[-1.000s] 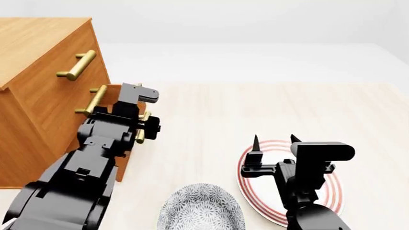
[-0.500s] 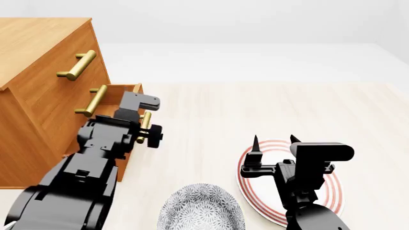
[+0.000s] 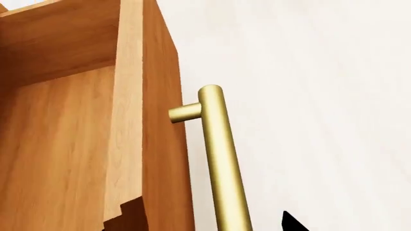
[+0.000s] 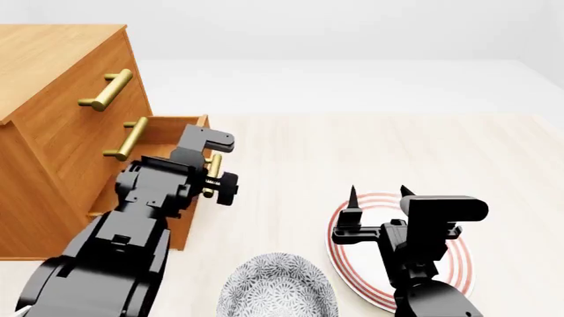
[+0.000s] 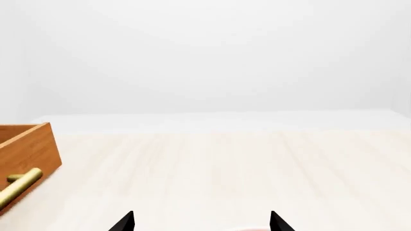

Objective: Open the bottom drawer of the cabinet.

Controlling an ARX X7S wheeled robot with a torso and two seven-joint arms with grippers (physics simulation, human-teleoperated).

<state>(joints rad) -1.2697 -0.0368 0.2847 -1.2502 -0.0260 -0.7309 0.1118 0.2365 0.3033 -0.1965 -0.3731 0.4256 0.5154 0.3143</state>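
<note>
The cabinet (image 4: 53, 132) stands at the left, orange-brown with three brass bar handles. Its bottom drawer (image 4: 168, 132) is pulled partly out, and its inside shows in the left wrist view (image 3: 57, 159). My left gripper (image 4: 211, 177) is at that drawer's handle (image 3: 222, 159). One black fingertip (image 3: 288, 223) shows beside the bar with a small gap; the other shows over the drawer front's edge. My right gripper (image 4: 379, 195) is open and empty above a red-ringed plate (image 4: 458, 264); its fingertips (image 5: 127, 222) show in the right wrist view. The drawer also shows in the right wrist view (image 5: 29, 149).
A grey patterned bowl (image 4: 277, 287) sits at the near edge, left of the plate. The two upper drawers are closed, their handles (image 4: 107, 90) sticking out above the left arm. The pale wood tabletop (image 4: 352, 152) runs back to a white wall.
The bottom drawer has slid further out of the cabinet, and my left gripper has moved with it, away from the cabinet front. The right arm has not moved.
</note>
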